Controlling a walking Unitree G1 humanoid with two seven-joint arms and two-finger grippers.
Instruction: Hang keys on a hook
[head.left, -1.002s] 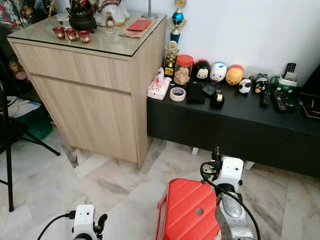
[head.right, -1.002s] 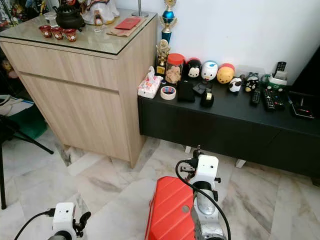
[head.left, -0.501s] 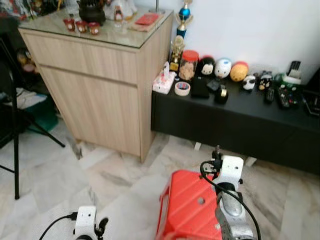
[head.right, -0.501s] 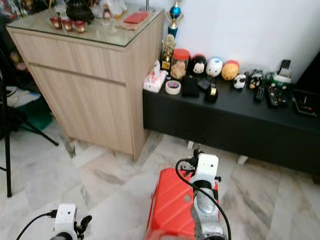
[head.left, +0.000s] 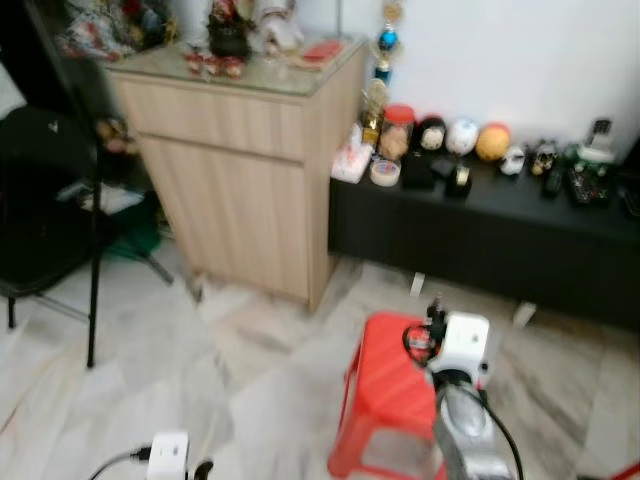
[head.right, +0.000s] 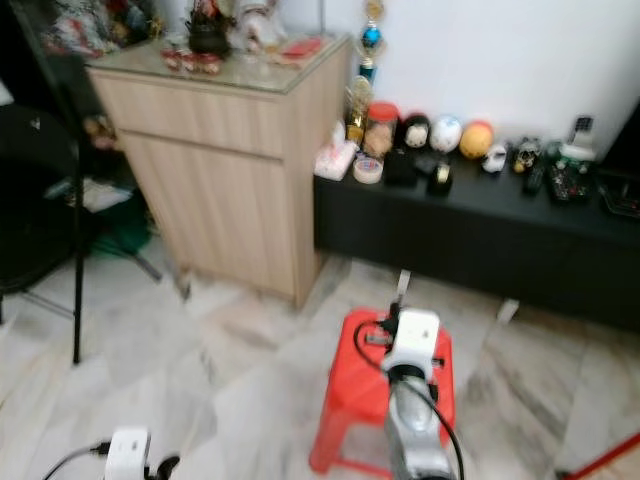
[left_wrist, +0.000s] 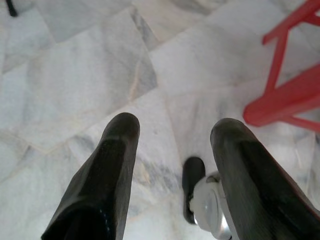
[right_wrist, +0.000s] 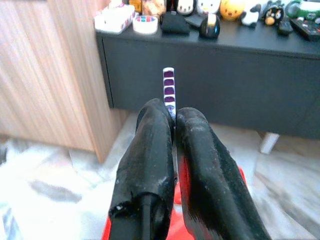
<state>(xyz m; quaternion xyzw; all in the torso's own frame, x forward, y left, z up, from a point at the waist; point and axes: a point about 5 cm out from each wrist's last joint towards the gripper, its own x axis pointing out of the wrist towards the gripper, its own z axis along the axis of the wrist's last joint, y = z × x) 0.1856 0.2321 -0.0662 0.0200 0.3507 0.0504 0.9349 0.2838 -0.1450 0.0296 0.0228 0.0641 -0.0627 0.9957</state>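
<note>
backed away over marble floor; right tool pinches a purple-checked strip, left tool gapes.

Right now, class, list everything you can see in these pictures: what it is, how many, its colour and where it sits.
Stool: one, red, on the marble floor under the right arm.
Cabinet: one, light wood, glass-topped, against the wall.
Low console: one, black, beside the cabinet.
Tape roll: one, white, on the console.
Round figurines: several, mixed colours, along the console's back.
Trophy: one, blue and gold, by the cabinet.
Chair: one, black, robot's left.
Tag strip: one, purple-and-white, between the right fingers.
Left gripper: open, over the floor.
Right gripper: shut on the strip.
</note>
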